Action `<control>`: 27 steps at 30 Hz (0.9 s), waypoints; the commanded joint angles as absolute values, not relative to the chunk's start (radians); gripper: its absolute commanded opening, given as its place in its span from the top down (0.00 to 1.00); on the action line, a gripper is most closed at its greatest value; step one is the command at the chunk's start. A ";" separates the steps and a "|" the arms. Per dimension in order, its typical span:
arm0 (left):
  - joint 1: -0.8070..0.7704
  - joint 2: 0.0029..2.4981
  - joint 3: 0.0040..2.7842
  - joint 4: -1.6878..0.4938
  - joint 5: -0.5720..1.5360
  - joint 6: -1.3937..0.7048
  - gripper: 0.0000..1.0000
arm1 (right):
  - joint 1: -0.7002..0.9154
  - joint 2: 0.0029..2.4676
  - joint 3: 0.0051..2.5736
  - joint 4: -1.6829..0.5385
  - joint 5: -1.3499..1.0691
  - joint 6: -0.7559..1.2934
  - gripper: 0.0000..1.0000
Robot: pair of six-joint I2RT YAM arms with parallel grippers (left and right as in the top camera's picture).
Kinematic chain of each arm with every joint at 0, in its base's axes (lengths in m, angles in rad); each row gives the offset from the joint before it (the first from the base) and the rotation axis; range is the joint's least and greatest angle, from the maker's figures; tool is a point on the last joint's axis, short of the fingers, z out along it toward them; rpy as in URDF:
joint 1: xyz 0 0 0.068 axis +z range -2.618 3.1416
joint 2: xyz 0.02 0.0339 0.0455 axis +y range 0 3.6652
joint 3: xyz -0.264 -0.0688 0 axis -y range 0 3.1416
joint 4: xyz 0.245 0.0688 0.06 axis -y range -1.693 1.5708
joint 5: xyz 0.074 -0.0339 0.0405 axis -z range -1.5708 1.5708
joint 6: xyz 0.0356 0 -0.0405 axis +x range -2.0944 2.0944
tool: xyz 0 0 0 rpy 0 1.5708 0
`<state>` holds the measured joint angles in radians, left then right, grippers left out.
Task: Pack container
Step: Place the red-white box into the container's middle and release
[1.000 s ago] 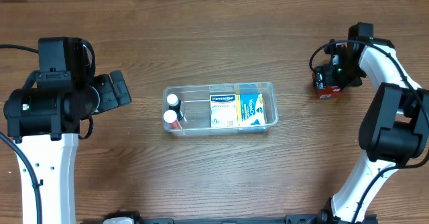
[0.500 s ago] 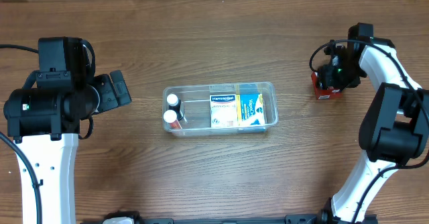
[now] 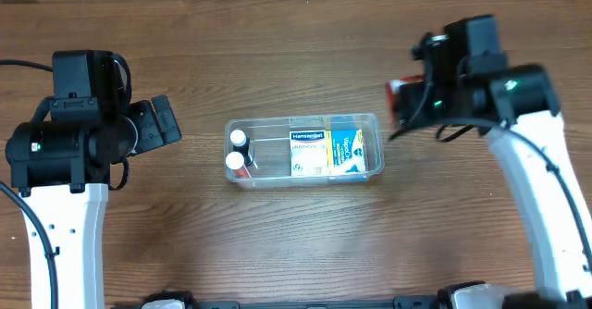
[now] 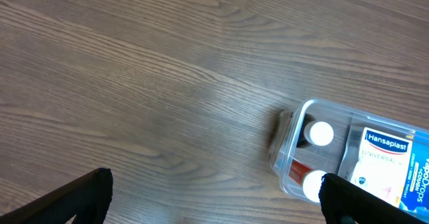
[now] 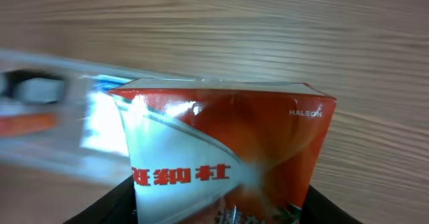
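The clear plastic container point(image 3: 370, 122) sits mid-table and holds two white-capped bottles point(image 3: 239, 138), a Hansaplast box point(image 3: 309, 153) and a blue box point(image 3: 346, 148). It also shows in the left wrist view point(image 4: 289, 135) and, blurred, in the right wrist view point(image 5: 47, 133). My right gripper point(image 3: 403, 104) is shut on a red and white box point(image 5: 221, 143), held in the air just right of the container's right end; the box shows red at the gripper point(image 3: 395, 89). My left gripper point(image 4: 214, 200) is open and empty above bare table, left of the container.
Wooden tabletop point(image 3: 296, 244) all around. The left arm point(image 3: 69, 142) stands at the left edge, the right arm point(image 3: 541, 189) at the right.
My right gripper has lifted the red box off the table at the far right and carried it left toward the container. The left arm has not moved.
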<state>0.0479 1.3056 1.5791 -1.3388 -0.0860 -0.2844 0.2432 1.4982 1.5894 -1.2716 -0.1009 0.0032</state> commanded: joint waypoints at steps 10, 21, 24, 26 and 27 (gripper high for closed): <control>0.052 1.309 1.591 -1.367 -0.077 -0.273 0.00 | 0.824 1.716 1.604 -1.024 -0.023 0.541 0.41; 0.052 1.309 1.591 -1.367 -0.077 -0.273 0.00 | 0.835 2.006 1.604 -0.911 -0.046 0.551 0.41; 0.052 1.309 1.591 -1.366 -0.077 -0.273 0.00 | 0.834 2.010 1.604 -0.898 -0.046 0.551 0.40; 0.052 1.309 1.591 -1.365 -0.077 -0.272 0.00 | 0.834 2.010 1.604 -0.891 -0.046 0.550 0.40; 0.052 1.309 1.591 -1.365 -0.077 -0.272 0.00 | 0.834 2.010 1.604 -0.888 -0.046 0.551 0.40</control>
<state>0.0479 1.3056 1.5791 -1.3651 -0.0860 -0.2844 0.8310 2.0117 1.5921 -0.9020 -0.0441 0.5495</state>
